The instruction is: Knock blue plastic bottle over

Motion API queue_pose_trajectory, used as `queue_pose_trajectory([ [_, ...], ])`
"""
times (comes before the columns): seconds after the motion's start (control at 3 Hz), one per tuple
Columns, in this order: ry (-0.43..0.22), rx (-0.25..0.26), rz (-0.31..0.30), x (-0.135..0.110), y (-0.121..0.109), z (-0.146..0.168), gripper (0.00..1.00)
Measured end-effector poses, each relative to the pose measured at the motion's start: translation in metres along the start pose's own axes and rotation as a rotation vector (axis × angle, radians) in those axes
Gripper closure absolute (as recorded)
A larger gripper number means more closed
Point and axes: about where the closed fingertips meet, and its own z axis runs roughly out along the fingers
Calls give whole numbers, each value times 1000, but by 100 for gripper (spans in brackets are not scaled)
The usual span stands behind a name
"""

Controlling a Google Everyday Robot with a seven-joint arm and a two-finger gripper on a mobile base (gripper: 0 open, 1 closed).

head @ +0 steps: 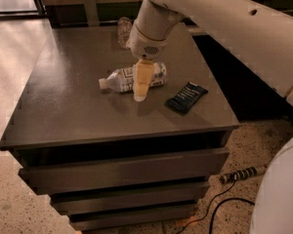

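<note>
dim, warm | daylight on floor [10, 43] top left | shadow on table [63, 99] under low-hanging gripper [140, 94]

dark snack pkt [186, 97] on grey drawer cabinet [63, 111] near gripper [140, 94]; glass jar [124, 30] at back

blue plastic bottle [118, 80] lying on table [63, 108] | claw [140, 93] over its middle | packet [186, 97] right | jar [124, 30] behind
</note>
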Motion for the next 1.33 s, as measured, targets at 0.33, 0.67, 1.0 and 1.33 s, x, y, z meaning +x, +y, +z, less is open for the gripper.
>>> queue_pose_trajectory([
  [0.33, 0, 0, 0, 0, 0, 0, 0],
  [0.67, 1, 17, 3, 8, 4, -10, 0],
  [1.0, 17, 51, 14, 27, 13, -37, 0],
  [1.33, 10, 100, 51, 62, 27, -71, 0],
])
